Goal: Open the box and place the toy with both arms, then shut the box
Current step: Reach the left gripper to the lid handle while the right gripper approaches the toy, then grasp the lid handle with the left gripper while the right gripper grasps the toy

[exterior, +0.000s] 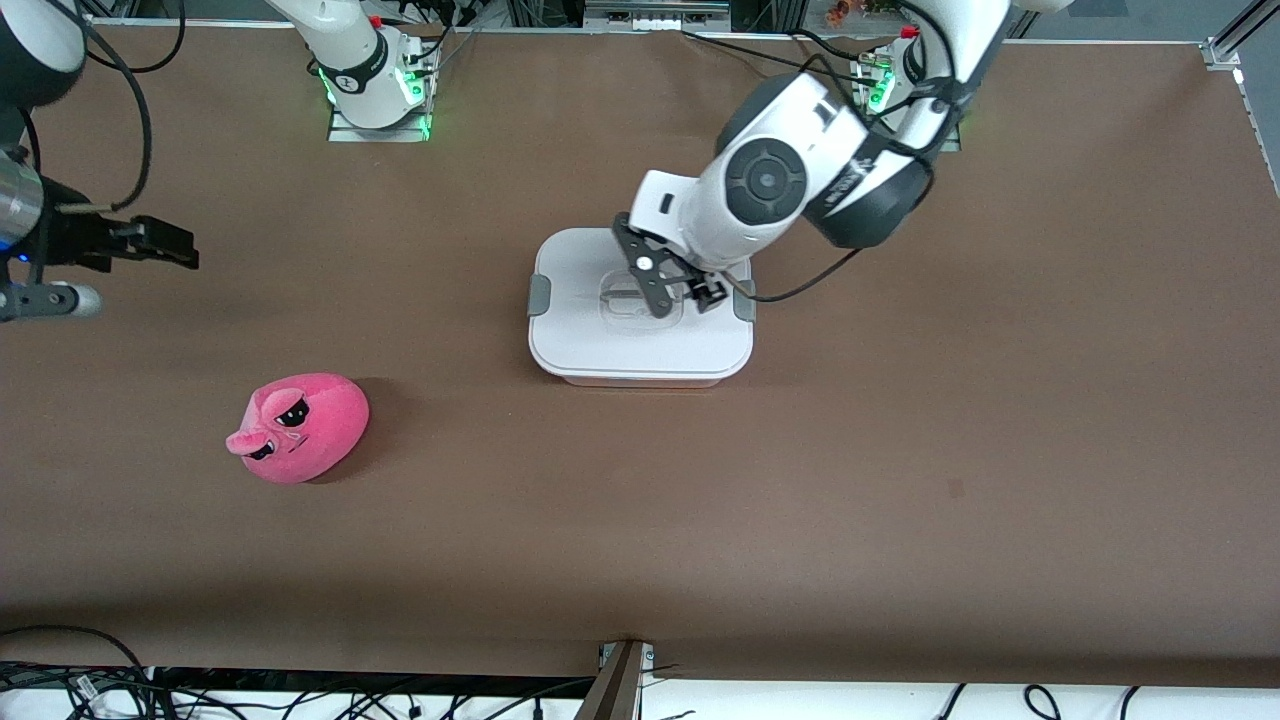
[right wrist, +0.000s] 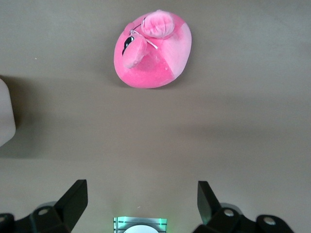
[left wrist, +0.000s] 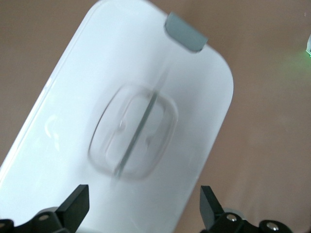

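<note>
Basically, your left end effector (exterior: pixel 672 290), fingers spread, hangs over the box (exterior: pixel 640 345) lid's handle (left wrist: pixel 132 132), bar running 1-to-7 o'clock in left wrist view. Right end effector (right wrist: pixel 141 204), spread too, is moving; toy (exterior: pixel 298 428) at 12 o'clock.

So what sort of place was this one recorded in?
Most likely a robotics lab bench, not a home. Two arms are bolted along one edge of a brown-covered table, loose cables run past its edges, and only a lidded box and a pink plush toy lie on it.

A hot-pink toy (exterior: pixel 298 427) with black eyes, a white lid (exterior: pixel 640 345) with grey clips (exterior: pixel 539 294), a brown tabletop (exterior: pixel 900 450).
</note>
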Available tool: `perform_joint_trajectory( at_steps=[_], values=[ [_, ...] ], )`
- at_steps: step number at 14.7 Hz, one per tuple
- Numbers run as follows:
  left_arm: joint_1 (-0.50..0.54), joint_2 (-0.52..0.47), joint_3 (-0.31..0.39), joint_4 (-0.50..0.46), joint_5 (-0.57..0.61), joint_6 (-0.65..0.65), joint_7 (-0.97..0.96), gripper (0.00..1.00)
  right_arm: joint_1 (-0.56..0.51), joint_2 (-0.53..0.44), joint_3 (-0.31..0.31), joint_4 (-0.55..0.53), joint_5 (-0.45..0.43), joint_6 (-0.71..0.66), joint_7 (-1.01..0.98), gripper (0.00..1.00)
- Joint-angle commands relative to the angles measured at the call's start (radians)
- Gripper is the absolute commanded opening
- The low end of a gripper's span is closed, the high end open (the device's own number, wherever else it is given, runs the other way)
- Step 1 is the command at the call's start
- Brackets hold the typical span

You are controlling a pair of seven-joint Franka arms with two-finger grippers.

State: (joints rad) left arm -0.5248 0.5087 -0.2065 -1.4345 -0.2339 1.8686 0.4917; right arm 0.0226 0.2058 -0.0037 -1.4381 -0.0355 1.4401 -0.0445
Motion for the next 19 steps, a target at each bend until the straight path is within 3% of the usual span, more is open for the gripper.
perform_joint_trajectory(
  at_steps=[1, 8, 9, 10, 12, 13, 19],
  values=[
    [-0.030, 0.054, 0.012, 0.029, -0.001, 0.043, 0.079, 1.00, -0.004, 0.049, 0.001, 0.010, 0.011, 0.019, -0.011, 1.00],
    [-0.050, 0.126, 0.012, 0.029, 0.021, 0.124, 0.235, 1.00, -0.042, 0.191, -0.010, -0.001, 0.003, 0.097, -0.345, 1.00],
    [-0.047, 0.129, 0.012, 0.028, 0.019, 0.138, 0.269, 0.76, -0.047, 0.207, -0.010, -0.005, 0.003, 0.109, -0.380, 1.00],
    [-0.047, 0.126, 0.012, 0.026, 0.018, 0.136, 0.277, 0.45, -0.047, 0.213, -0.010, -0.014, 0.002, 0.123, -0.412, 1.00],
    [-0.046, 0.125, 0.012, 0.026, 0.013, 0.130, 0.277, 0.06, -0.049, 0.219, -0.010, -0.050, 0.000, 0.167, -0.483, 1.00],
    [-0.046, 0.123, 0.010, 0.026, 0.011, 0.130, 0.277, 0.00, -0.052, 0.219, -0.012, -0.073, 0.000, 0.192, -0.515, 1.00],
    [-0.043, 0.114, 0.010, 0.031, 0.016, 0.113, 0.444, 0.00, -0.062, 0.222, -0.012, -0.208, 0.002, 0.376, -0.643, 1.00]
  ],
)
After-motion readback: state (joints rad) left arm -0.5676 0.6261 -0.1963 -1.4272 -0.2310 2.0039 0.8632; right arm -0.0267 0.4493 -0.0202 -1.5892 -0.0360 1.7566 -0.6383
